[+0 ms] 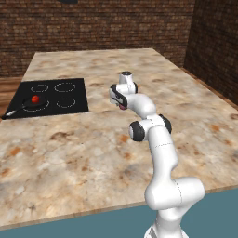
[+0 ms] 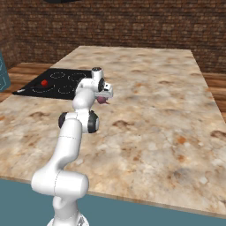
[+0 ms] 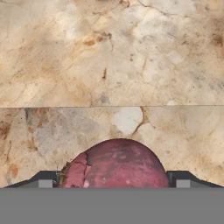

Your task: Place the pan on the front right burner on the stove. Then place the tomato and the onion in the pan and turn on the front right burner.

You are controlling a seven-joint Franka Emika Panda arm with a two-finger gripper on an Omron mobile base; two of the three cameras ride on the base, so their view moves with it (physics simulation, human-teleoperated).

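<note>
The onion [image 3: 114, 164] is seen between the two dark fingertips [image 3: 45, 180] of the gripper [image 3: 114, 181] in the hand view, one tip on either side of it, the jaws set wide apart; whether the tips touch its skin cannot be told. The purplish ball is shown against marbled beige counter [image 3: 109, 57], with a thin seam line crossing the stone beyond it. In the left base view the onion [image 1: 122, 106] is glimpsed as a small maroon patch under the hand, and in the right base view [image 2: 102, 100] it shows just below the white wrist, over open counter [image 2: 167, 114] to the right of the stove.

The pan [image 1: 33, 103] is pictured on the stove [image 1: 76, 108], seated on the front left burner [image 1: 28, 109], the ring nearest the stove's near-left corner as framed from the left base. Its pale handle [image 1: 10, 113] is pointed out past the stove's near-left corner. The tomato [image 1: 35, 99] is seen resting inside the pan, a bright red ball; it is also visible from the right base [image 2: 44, 82], where the stove [image 2: 70, 90] lies to the left of the arm.

The arm is bent over the counter [image 1: 93, 148], well apart from the pan. A brick wall [image 1: 102, 25] is seen at the far side of the room.
</note>
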